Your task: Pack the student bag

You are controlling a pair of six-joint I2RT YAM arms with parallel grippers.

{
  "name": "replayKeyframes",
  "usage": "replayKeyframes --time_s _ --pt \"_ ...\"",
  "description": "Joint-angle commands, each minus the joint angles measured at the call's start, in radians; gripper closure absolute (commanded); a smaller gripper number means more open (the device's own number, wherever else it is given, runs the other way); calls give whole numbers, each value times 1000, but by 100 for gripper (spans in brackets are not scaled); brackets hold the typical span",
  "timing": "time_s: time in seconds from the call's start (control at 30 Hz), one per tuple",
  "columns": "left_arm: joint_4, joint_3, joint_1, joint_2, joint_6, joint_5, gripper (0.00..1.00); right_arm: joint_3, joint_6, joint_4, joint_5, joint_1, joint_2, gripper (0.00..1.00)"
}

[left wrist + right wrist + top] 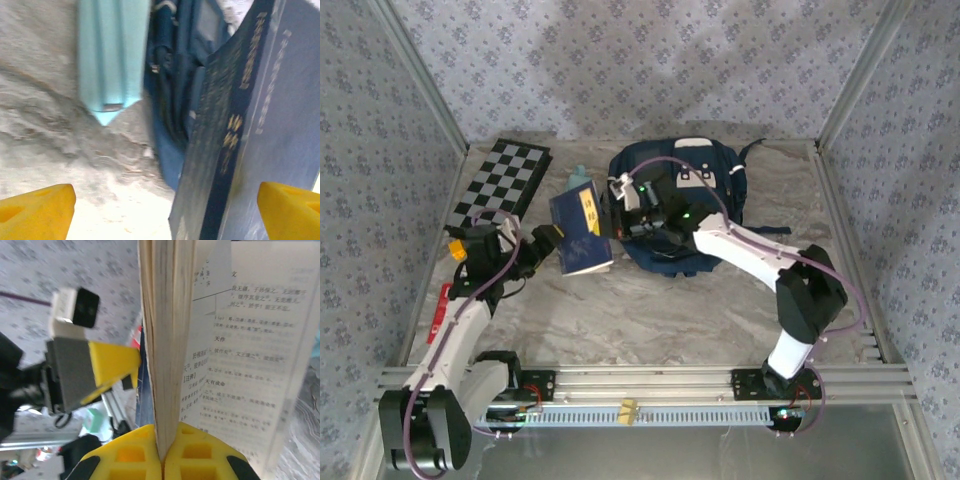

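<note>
student bag (640, 158): judged soft, limp fabric, best taken at opening rim | book (582, 232): clamped at page edge by right tool (162, 456) | left tool (165, 206): spread wide, empty

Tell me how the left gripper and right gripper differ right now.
The left gripper stands wide open, clamping nothing; the right gripper is shut on the pages of the blue book. The left gripper sits on the book's checkerboard side, the right gripper over the student bag. Both have yellow fingers.

The marbled table (650, 320) carries a chequered board (503, 182), a pale blue case (112, 55) and the student bag (720, 160).
</note>
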Motion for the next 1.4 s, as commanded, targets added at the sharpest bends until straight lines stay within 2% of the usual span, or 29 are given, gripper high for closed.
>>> replayKeyframes --time_s 0.0,0.13,0.3,0.53,0.63,0.73,0.87,0.97,1.0,1.07,1.13,1.2,1.27,1.37 --pt "107 49 -34 -30 -89 117 6 -17 85 105 -116 -43 -52 100" --pt "138 104 -119 -3 -112 106 13 -29 139 175 -173 -79 -72 100" --pt "253 129 -191 38 -172 90 34 -44 156 194 -189 -115 -76 100" --pt "304 175 -250 103 -205 55 71 -98 184 244 -192 -142 -87 100" --pt "336 190 -266 128 -222 41 84 -115 177 233 -182 -150 -99 94" --pt "352 209 -276 148 -238 25 98 -134 155 196 -166 -162 -124 77" --pt "400 227 -291 160 -270 -20 100 -200 134 104 -99 -190 -179 41" --pt "466 241 -313 181 -303 -32 100 -232 136 48 -60 -203 -195 7" --pt "473 251 -324 193 -305 -32 100 -226 132 24 -69 -205 -184 1" --pt "484 270 -348 215 -304 -39 100 -229 170 79 -135 -206 -158 0" --pt "498 282 -367 237 -302 -44 100 -248 256 235 -202 -202 -142 0" --pt "505 294 -375 252 -303 -49 100 -260 324 372 -236 -198 -143 0" --pt "505 298 -376 259 -299 -56 100 -262 350 420 -244 -203 -158 1" --pt "466 303 -380 268 -276 -70 100 -284 388 467 -242 -226 -176 11"
